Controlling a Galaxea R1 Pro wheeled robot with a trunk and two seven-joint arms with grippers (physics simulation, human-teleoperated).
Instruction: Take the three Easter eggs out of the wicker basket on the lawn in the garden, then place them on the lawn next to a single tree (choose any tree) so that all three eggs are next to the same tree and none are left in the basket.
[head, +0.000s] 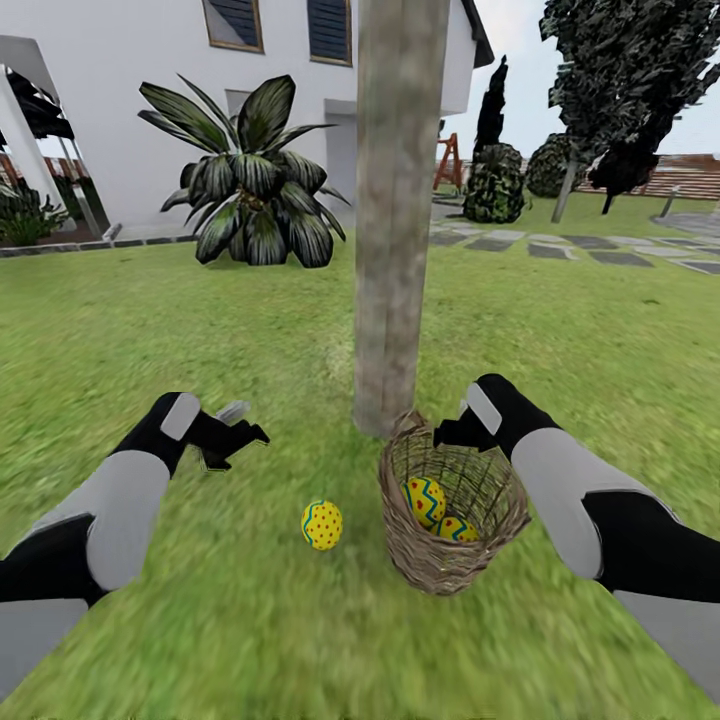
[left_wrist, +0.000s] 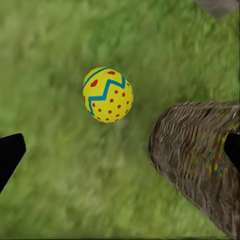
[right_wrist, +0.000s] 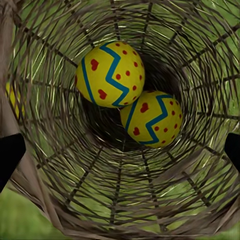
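Brown woven wicker basket (head: 452, 520) on green lawn (head: 150, 330), near foot of pale grey-brown tree trunk (head: 395, 210). Two yellow zigzag-banded eggs inside (right_wrist: 110, 74) (right_wrist: 152, 119); third egg (head: 322, 525) on grass just beside basket. Left fingers (head: 232, 432) spread, empty, above grass. Right fingers (head: 452, 432) spread over basket mouth.

My arms are built in alternating black and pale grey segments, smooth and rounded. Each wrist carries a light grey oval panel, ending in a black gripper; my left gripper (head: 243, 432), my right gripper (head: 452, 434).
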